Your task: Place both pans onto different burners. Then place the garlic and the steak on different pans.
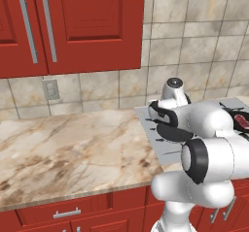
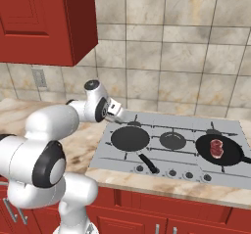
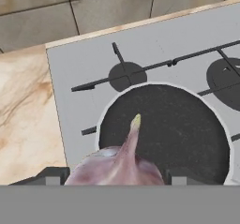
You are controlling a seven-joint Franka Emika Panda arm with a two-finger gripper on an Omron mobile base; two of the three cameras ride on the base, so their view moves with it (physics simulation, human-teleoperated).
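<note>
The garlic [image 3: 117, 164], a pale pinkish bulb with a pointed tip, sits between the fingertips of my gripper [image 3: 115, 176], which is shut on it. It hangs over the near-left rim of one black pan [image 3: 183, 129]. That pan [image 2: 130, 138] rests on the front-left burner, its handle [image 2: 147, 162] pointing toward the cooktop's front. The other pan [image 2: 223, 151] lies on the right burner with the red steak [image 2: 216, 147] in it. My hand [image 2: 110, 109] hovers above the cooktop's back-left corner. From the left base camera, the arm covers part of the left pan [image 1: 172, 131], and the steak [image 1: 239, 120] shows at the right edge.
The silver-grey cooktop [image 2: 162, 125] has a bare centre burner [image 2: 172, 140], a small rear-left burner [image 3: 125, 74], and a row of knobs [image 2: 171, 173] along its front. Marble counter [image 1: 68, 148] stretches to the left. Red cabinets [image 1: 73, 22] hang above it.
</note>
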